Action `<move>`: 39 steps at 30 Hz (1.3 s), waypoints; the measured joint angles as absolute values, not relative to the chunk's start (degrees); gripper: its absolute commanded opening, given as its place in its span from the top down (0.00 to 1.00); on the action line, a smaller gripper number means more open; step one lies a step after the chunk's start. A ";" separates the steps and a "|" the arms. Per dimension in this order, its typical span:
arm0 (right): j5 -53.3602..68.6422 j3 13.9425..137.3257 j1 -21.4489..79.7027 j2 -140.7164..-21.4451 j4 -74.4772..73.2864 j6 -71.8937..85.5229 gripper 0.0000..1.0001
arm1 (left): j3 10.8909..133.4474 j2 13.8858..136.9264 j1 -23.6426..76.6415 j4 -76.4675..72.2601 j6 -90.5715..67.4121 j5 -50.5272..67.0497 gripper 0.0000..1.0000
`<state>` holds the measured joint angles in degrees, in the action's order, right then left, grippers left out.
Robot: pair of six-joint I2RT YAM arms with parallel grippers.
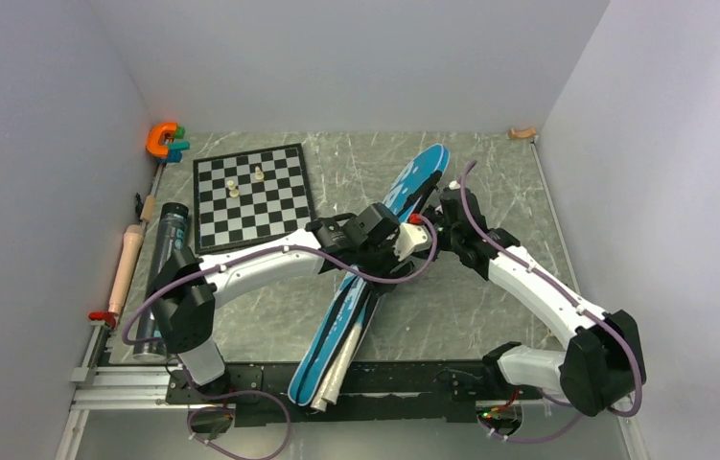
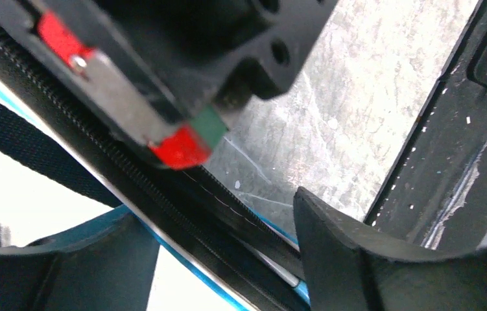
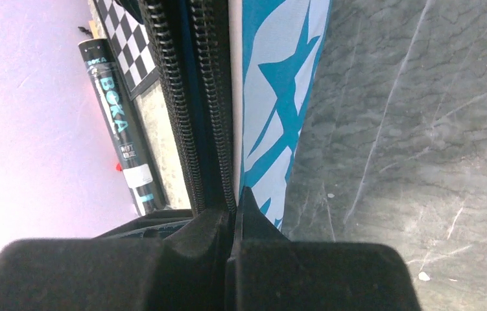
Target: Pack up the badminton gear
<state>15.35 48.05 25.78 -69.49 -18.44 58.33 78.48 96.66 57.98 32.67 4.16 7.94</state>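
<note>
Blue racket bag [image 1: 421,177], marked with white, is held up, tilted on edge, over the bench [image 1: 528,192]. It slants from the near edge by the arm bases up toward the far right, and both arms meet over its middle. We see the right claw [image 3: 234,217] clenched on the bag's zipper edge: in the right wrist view its two black fingers [image 3: 98,272] press together, with the rows of zipper teeth running straight into the pinch. The left claw [image 2: 214,214] is released just beside it, jaws well apart on either side of the same zipped edge, and we cannot see either jaw pressing on the fabric. A black strap [image 2: 26,146] of the bag crosses the left of that wrist view, and the other claw's black body, with red and green bits, fills the top. The black tube [image 1: 170,240], lettered BOKA, lies on the bench along the left wall, well apart from the bag, its near part hidden behind the left arm. Between tube and bag sits the chessboard [image 1: 252,196], just beside the tube, with three small pale pieces [image 1: 232,188] on its far squares. An orange clamp [image 1: 164,141] rests in the far left corner.
</note>
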 measured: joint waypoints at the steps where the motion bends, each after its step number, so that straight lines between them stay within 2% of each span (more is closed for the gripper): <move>1: 15.16 48.05 25.89 -69.06 -18.94 58.59 1.00 | 78.56 96.73 58.24 32.71 4.29 7.38 0.51; 3: 14.92 48.05 25.96 -68.49 -19.75 58.81 1.00 | 78.83 97.01 58.46 32.77 4.32 6.09 0.78; 4: 14.74 48.05 25.98 -68.27 -20.08 58.89 1.00 | 78.91 97.21 58.48 32.75 4.43 5.19 0.88; 5: 14.46 48.05 25.98 -68.16 -20.34 58.98 1.00 | 79.02 97.41 58.48 32.77 4.36 4.05 0.97; 6: 14.33 48.05 25.98 -68.14 -20.56 59.00 1.00 | 79.07 97.54 58.48 32.73 3.90 3.29 1.00; 8: 13.98 48.07 25.96 -68.14 -20.78 59.00 0.98 | 79.11 97.67 58.50 32.58 3.66 0.95 1.00; 12: 13.89 49.32 24.99 -68.14 -23.14 58.06 0.61 | 78.85 97.43 58.85 31.70 3.64 -1.80 1.00; 15: 15.33 51.13 22.17 -67.64 -26.65 55.92 0.43 | 77.67 96.33 58.76 30.83 3.57 -2.79 1.00; 19: 18.24 54.57 13.65 -65.36 -29.47 52.56 0.38 | 76.97 95.61 58.02 31.24 3.36 -2.72 1.00; 26: 24.62 60.16 1.76 -64.79 -29.95 47.70 0.38 | 77.47 95.59 56.16 32.97 3.77 0.23 1.00; 39: 32.93 60.38 0.45 -70.94 -28.14 45.36 0.44 | 78.13 94.83 54.13 37.10 6.42 2.55 1.00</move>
